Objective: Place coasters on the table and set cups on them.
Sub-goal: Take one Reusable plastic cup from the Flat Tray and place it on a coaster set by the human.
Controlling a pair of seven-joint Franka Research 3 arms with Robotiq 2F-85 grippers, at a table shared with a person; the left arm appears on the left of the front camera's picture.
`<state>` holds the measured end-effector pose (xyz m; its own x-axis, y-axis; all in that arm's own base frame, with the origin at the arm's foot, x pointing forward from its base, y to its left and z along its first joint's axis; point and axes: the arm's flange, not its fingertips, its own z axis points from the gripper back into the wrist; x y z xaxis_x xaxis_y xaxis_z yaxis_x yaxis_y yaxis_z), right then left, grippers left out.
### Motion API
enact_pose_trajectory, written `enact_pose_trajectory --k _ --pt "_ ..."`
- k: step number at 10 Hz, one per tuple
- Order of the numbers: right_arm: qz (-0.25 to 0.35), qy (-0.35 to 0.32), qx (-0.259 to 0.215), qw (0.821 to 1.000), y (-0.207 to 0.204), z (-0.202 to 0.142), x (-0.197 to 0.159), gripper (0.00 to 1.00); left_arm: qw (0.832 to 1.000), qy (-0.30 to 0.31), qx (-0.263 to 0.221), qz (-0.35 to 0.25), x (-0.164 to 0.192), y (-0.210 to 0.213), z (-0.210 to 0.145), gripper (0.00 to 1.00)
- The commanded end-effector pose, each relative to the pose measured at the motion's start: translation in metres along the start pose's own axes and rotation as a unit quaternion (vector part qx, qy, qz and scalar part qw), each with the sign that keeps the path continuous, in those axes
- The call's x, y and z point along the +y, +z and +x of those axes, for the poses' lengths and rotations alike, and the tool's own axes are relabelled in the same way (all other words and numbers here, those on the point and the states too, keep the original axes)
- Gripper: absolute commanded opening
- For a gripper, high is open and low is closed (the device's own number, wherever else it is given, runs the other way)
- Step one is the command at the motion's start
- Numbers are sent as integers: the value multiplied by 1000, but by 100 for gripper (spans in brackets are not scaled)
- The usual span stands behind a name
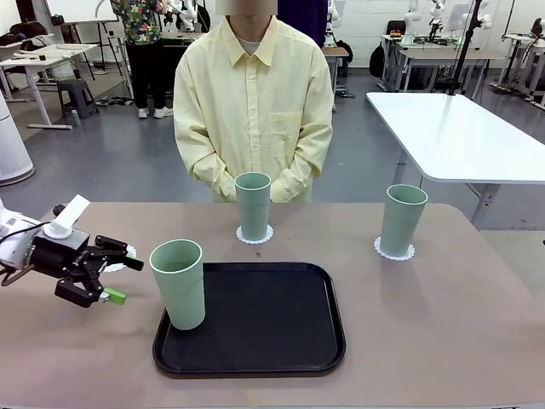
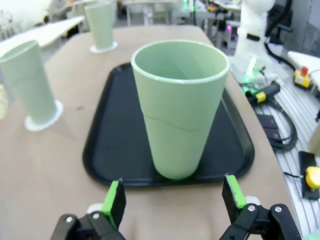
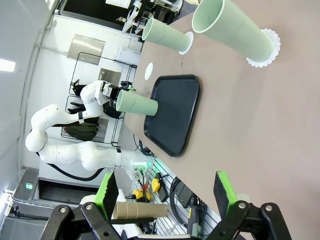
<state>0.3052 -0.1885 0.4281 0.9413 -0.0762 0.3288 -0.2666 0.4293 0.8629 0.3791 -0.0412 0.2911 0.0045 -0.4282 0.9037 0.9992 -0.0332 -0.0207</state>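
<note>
Cups (image 1: 253, 204) on coasters (image 1: 255, 234), beige table (image 1: 443, 324), grey lab floor (image 1: 111, 153)

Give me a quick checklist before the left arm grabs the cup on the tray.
1. Left end effector open: ok, jaws stand wide.
2. Lined up with the cup on the tray: ok, cup centred between the green pads.
3. Cup upright: ok, standing at the near-left edge of the black tray.
4. Free coaster waiting: ok, beside the left end effector, partly hidden.
5. The other two cups already on coasters: ok.
6. Right end effector out of the way: ok, open, away from the tray.
</note>
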Motion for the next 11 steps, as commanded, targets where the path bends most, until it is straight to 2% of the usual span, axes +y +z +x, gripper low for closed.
enact_pose_trajectory --k 1,5,11 --pt "6 -2 -2 1000 0 -2 0 100 999 -15 -36 -7 7 -8 -11 100" --pt "6 -2 -2 1000 0 -2 0 100 997 -28 -69 -33 6 -26 -16 100" --pt "6 -2 -2 1000 0 -2 0 100 994 -46 -87 -56 15 -53 -13 100"
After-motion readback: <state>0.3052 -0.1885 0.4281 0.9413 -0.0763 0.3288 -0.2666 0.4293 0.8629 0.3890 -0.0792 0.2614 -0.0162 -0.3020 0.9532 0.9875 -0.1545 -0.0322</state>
